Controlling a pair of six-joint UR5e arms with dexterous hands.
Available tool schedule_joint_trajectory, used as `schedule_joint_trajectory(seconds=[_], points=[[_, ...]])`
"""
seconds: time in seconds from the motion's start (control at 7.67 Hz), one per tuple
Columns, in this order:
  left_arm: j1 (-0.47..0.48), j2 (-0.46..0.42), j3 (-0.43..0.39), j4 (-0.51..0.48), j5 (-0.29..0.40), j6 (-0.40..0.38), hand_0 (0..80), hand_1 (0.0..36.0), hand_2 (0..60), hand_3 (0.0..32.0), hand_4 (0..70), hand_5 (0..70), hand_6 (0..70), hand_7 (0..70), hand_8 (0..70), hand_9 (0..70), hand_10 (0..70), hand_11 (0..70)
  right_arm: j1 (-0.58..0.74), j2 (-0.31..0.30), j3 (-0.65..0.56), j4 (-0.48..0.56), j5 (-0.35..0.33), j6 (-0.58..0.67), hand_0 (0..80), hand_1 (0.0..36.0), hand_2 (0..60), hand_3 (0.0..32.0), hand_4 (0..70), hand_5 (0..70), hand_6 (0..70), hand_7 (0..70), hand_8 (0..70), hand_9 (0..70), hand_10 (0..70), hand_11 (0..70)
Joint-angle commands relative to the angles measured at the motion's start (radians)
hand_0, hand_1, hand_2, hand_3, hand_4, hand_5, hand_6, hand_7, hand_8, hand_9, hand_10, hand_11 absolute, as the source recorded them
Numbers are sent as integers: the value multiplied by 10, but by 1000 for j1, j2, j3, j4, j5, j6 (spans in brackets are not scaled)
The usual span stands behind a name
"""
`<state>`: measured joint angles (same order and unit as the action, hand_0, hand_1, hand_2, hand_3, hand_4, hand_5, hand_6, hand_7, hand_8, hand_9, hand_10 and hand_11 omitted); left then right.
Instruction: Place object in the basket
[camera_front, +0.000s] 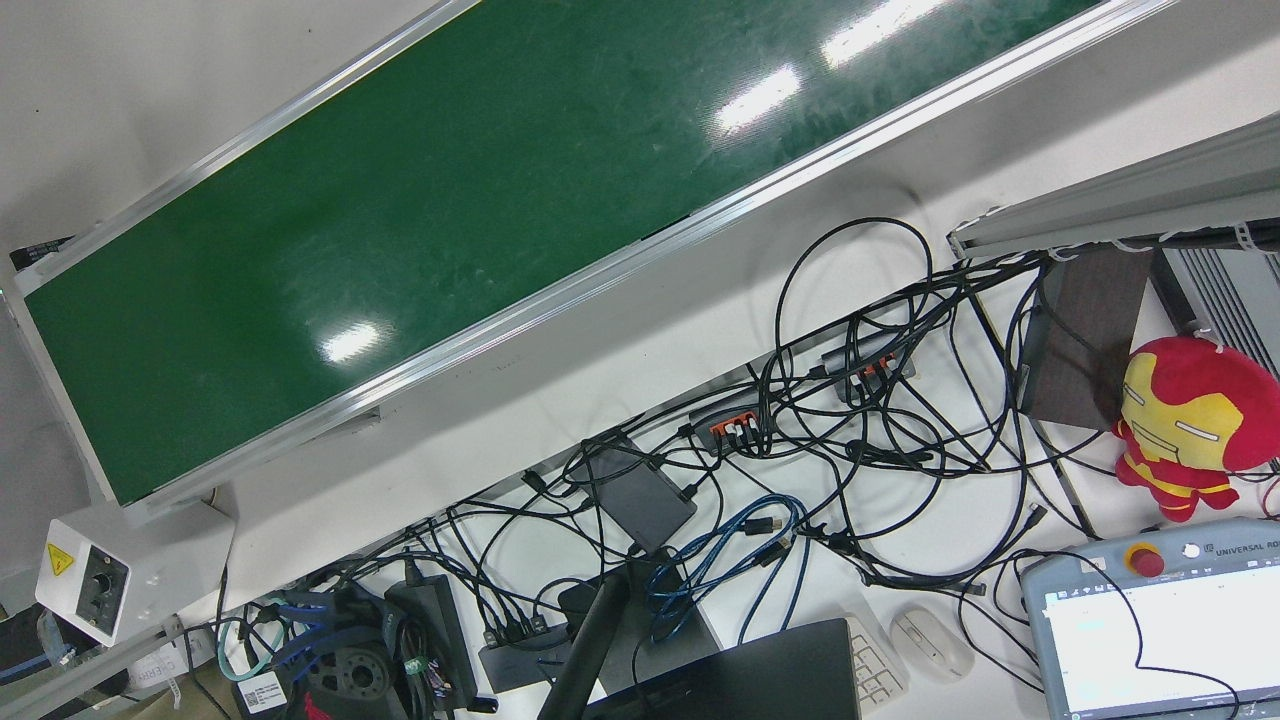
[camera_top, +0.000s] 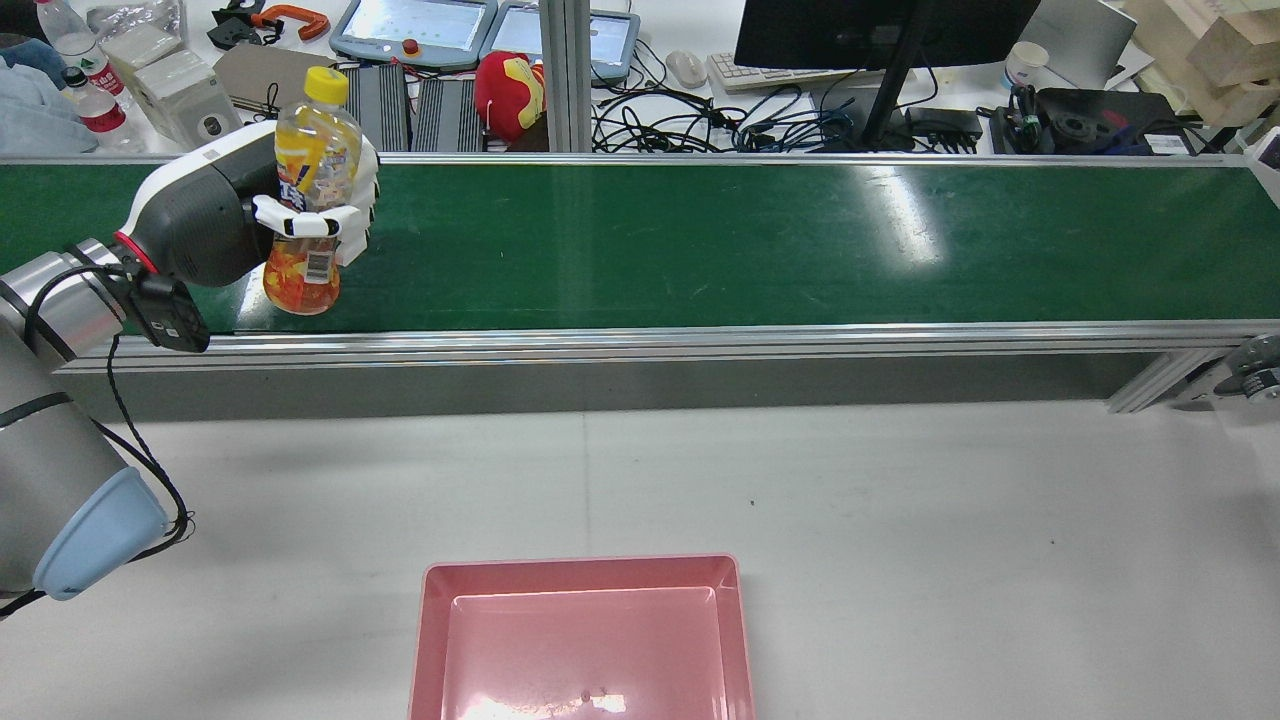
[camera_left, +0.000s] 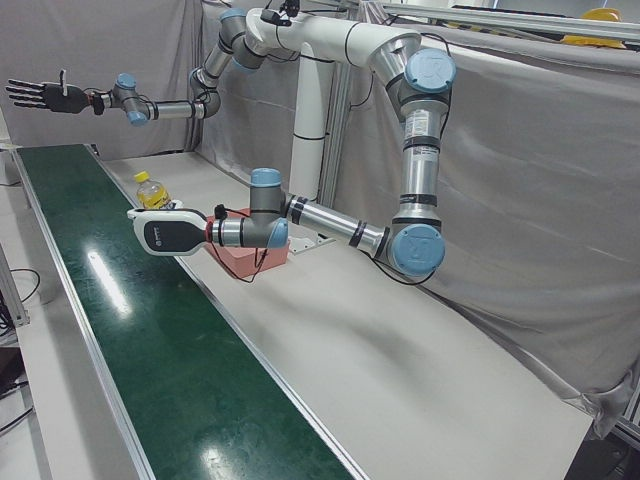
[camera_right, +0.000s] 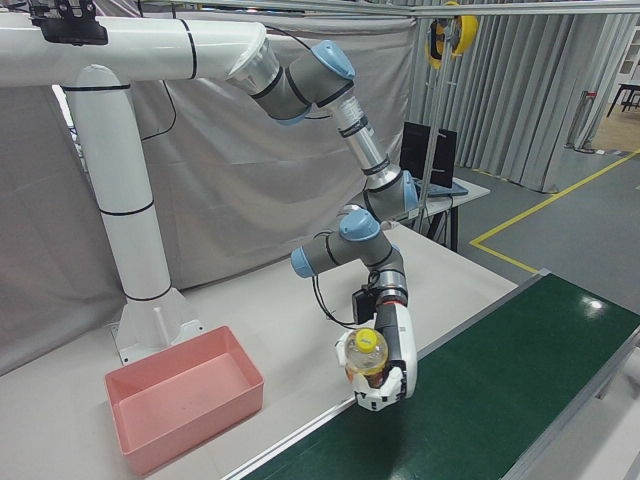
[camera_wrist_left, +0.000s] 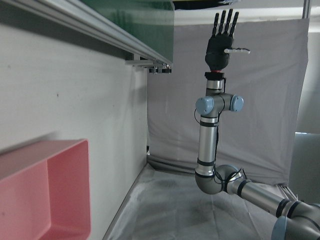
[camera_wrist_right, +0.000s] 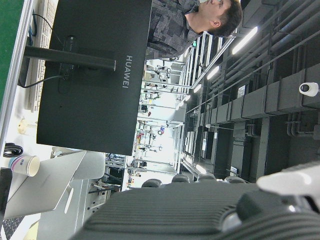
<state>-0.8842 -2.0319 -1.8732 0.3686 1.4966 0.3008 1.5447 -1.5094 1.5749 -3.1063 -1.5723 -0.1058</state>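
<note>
An orange drink bottle (camera_top: 308, 190) with a yellow cap stands upright in my left hand (camera_top: 300, 215), which is shut around its middle. The hand holds it over the left end of the green conveyor belt (camera_top: 700, 240), near the belt's front rail. The bottle (camera_right: 366, 352) and left hand (camera_right: 385, 375) also show in the right-front view, and the bottle (camera_left: 150, 190) and left hand (camera_left: 170, 230) in the left-front view. The pink basket (camera_top: 580, 565) sits empty on the white table, well to the right of and nearer than the hand. My right hand (camera_left: 40, 97) is raised far off, open, fingers spread.
The white table (camera_top: 900, 500) lies between belt and basket. Behind the belt is a cluttered desk with cables (camera_front: 850, 400), a monitor (camera_top: 880, 30), pendants and a red plush toy (camera_top: 510, 90). The basket also shows in the right-front view (camera_right: 180, 400) and the left hand view (camera_wrist_left: 45, 190).
</note>
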Motion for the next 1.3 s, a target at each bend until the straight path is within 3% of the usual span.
schedule_joint_trajectory(seconds=[0.0,0.26,0.52,1.04,1.17], points=[[170,9,-78,39,142,43,499,188,600,0,380,700,646,620,700,700,700,700,0,0,1,0,0,0,0,0,0,0,0,0,0,0,0,0,0,0],[340,7,-76,61,131,105,503,187,600,0,382,700,631,613,700,700,700,700,0,0,1,0,0,0,0,0,0,0,0,0,0,0,0,0,0,0],[422,-4,-76,84,125,179,515,183,598,0,388,700,610,598,693,700,660,700,0,0,1,0,0,0,0,0,0,0,0,0,0,0,0,0,0,0],[579,-5,-78,98,79,184,520,188,590,0,385,700,592,594,682,700,638,700,0,0,-1,0,0,0,0,0,0,0,0,0,0,0,0,0,0,0],[577,-2,-78,98,86,176,526,175,479,0,371,700,551,554,639,700,589,700,0,0,-1,0,0,0,0,0,0,0,0,0,0,0,0,0,0,0]])
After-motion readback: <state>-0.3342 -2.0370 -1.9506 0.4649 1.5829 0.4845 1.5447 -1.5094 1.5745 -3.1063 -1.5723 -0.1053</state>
